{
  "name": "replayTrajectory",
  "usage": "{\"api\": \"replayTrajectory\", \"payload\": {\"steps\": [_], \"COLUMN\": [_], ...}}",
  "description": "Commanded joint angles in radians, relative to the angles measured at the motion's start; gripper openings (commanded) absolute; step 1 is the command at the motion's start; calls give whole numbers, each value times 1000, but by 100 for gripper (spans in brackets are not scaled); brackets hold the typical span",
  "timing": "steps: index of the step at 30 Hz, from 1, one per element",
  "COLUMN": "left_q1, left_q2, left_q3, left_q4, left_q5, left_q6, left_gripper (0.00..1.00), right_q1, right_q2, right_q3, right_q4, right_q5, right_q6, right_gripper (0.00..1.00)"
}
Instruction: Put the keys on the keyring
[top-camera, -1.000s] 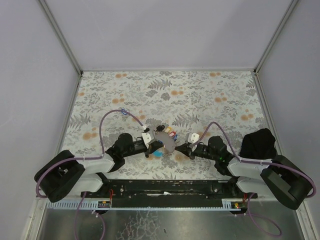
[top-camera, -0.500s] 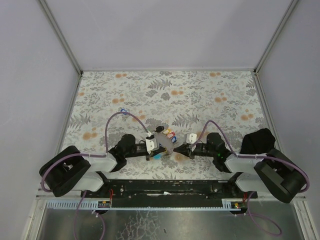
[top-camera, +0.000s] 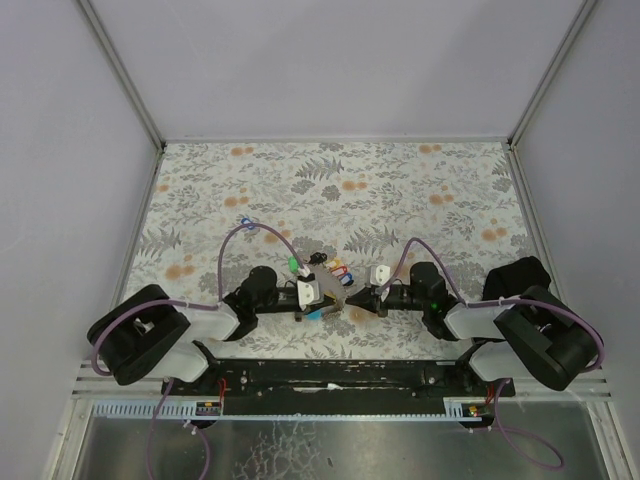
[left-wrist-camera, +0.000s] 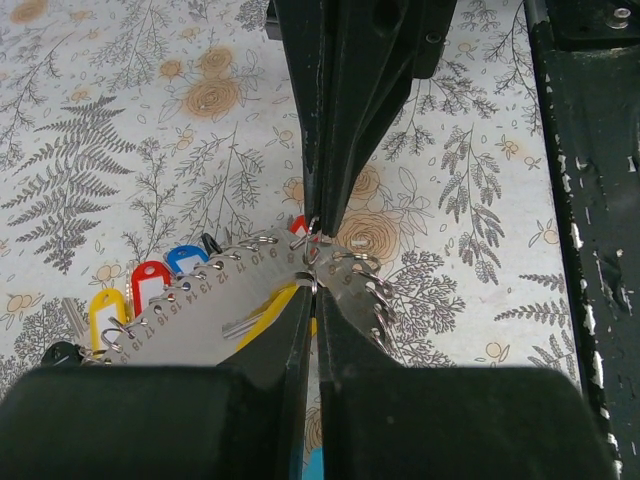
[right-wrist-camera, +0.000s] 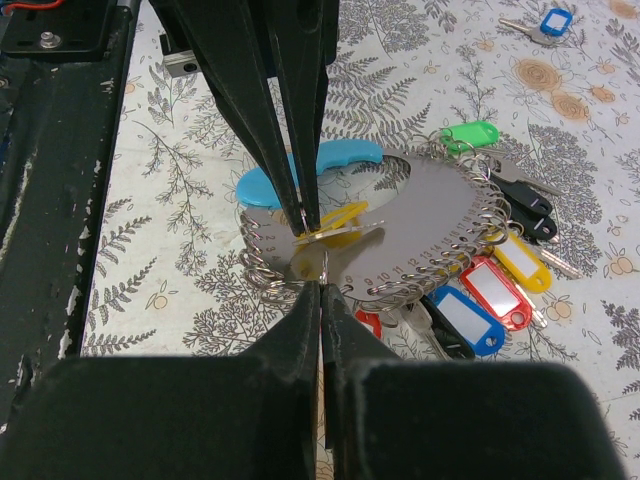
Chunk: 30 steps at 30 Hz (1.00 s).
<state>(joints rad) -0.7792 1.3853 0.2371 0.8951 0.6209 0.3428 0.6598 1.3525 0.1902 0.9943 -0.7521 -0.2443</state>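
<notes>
The keyring (right-wrist-camera: 420, 215) is a grey numbered crescent plate edged with small split rings, with a light-blue handle along its inner side. Keys with green (right-wrist-camera: 470, 135), yellow (right-wrist-camera: 520, 262), red (right-wrist-camera: 490, 290) and blue (right-wrist-camera: 465, 320) caps hang from its rim. My left gripper (left-wrist-camera: 312, 285) is shut on a thin ring at the plate's edge, beside a yellow-capped key (left-wrist-camera: 265, 320). My right gripper (right-wrist-camera: 322, 287) faces it tip to tip, shut on a thin ring at the same spot. In the top view both meet over the plate (top-camera: 328, 290).
A lone blue-capped key (top-camera: 246, 222) lies further back on the left of the flowered table cover (top-camera: 400, 190). A black object (top-camera: 520, 272) sits behind my right arm. The black base rail (left-wrist-camera: 595, 200) runs along the near edge.
Both arms have swung inward and the plate has stayed about where it was. A green-capped key has come into sight at its upper left. Both grippers stay shut.
</notes>
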Motion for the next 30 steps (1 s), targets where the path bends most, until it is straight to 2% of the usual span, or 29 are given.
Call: {"api": "replayTrajectory", "payload": {"steps": [1, 7, 13, 18, 21, 25, 30], "left_q1": [-10, -10, -9, -10, -10, -9, -9], "left_q2": [17, 14, -9, -38, -55, -120, -153], "left_q3": [29, 31, 109, 95, 106, 118, 223], "left_q4": [21, 7, -193, -201, -214, -224, -296], "left_q5": [-1, -10, -29, -58, -138, -346, -493], "left_q6": [38, 46, 57, 71, 31, -62, -151], "left_gripper": [0, 0, 0, 0, 0, 0, 0], "right_q1": [-3, -3, -3, -3, -3, -3, -3], "right_q2": [3, 2, -27, -65, -74, -81, -80], "right_q3": [47, 46, 45, 32, 24, 5, -6], "right_q4": [101, 100, 60, 42, 45, 78, 95], "right_q5": [-53, -54, -37, -7, 41, 102, 65], "right_q6": [-26, -32, -61, -79, -75, -41, 15], "right_gripper": [0, 0, 0, 0, 0, 0, 0]}}
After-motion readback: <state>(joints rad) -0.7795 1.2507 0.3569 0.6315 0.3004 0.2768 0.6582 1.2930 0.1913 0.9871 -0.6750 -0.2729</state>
